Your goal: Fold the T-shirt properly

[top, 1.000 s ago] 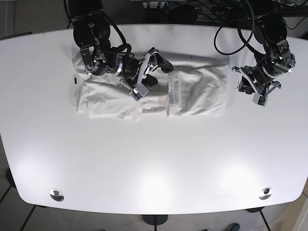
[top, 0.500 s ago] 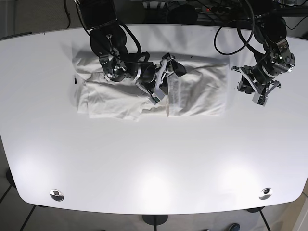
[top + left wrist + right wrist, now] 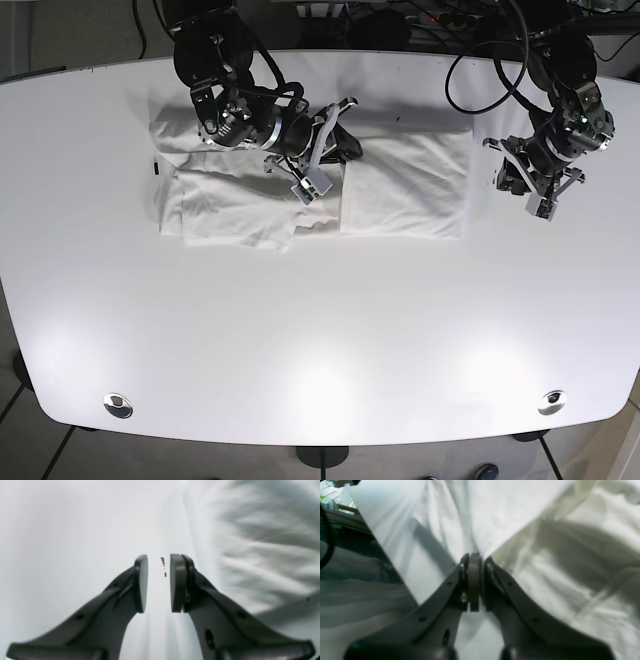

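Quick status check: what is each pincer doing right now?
Left pincer: mostly closed, empty, over the table beside the T-shirt.
Right pincer: closed; whether it grips shirt fabric cannot be told.

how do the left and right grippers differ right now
The left gripper has its jaws slightly apart and holds nothing; the right gripper is shut on the T-shirt. The left hangs over bare table beside the shirt; the right is over the cloth. Both have dark fingers.

Counted: 1 white T-shirt (image 3: 400, 185), 1 table (image 3: 320, 330), 2 arms w/ 2 grippers: left gripper (image 3: 538, 195), right gripper (image 3: 325, 165). 2 metal discs (image 3: 118, 405) nr front edge.
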